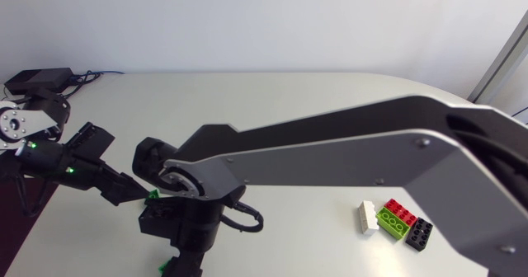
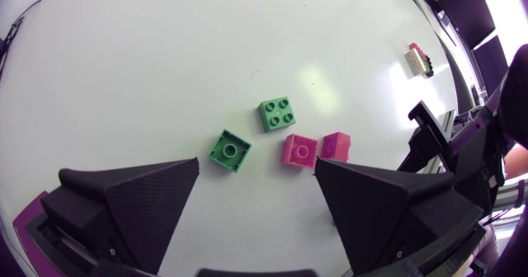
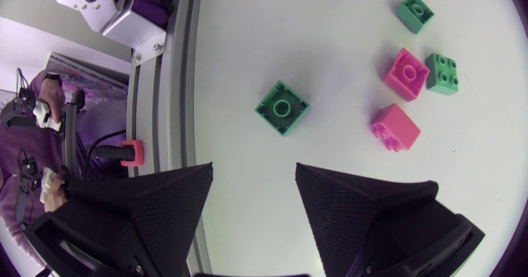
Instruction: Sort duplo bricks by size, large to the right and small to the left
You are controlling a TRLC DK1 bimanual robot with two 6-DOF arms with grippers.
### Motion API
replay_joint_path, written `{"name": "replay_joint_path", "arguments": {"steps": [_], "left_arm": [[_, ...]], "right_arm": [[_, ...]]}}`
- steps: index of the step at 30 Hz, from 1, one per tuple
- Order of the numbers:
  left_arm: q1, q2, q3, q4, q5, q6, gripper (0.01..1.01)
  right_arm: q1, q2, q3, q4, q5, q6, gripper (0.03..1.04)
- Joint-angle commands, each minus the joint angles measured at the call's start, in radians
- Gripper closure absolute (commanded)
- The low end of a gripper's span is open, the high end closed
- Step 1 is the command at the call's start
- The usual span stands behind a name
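Large bricks (image 1: 398, 219) cluster, red (image 1: 402, 209) and green (image 1: 391, 222) lengthwise parallel; both jaws spread, empty.

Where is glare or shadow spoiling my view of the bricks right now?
Head view: no glare, but the right arm blocks most small bricks. Left wrist view: a bright glare patch on the table near the four-stud green brick, none on it. Right wrist view: even light, no glare.

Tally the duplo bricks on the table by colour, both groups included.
green bricks: 3
pink bricks: 2
lime brick: 1
red brick: 1
white brick: 1
black brick: 1
Total: 9
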Motion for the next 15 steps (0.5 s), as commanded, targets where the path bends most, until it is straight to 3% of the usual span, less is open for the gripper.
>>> {"name": "replay_joint_path", "arguments": {"steps": [1, 4, 15], "left_arm": [[0.039, -0.007, -0.010, -0.015, 0.014, 0.044, 0.043], [0.075, 0.002, 0.004, -0.033, 0.026, 0.067, 0.043], [0.151, 0.029, 0.039, -0.052, 0.036, 0.092, 0.043]], "right_arm": [[0.024, 0.063, 0.048, -0.043, -0.023, -0.071, 0.48], [0.037, 0.122, 0.111, -0.093, -0.045, -0.110, 0.56], [0.093, 0.274, 0.330, -0.216, -0.042, -0.173, 0.56]]}}
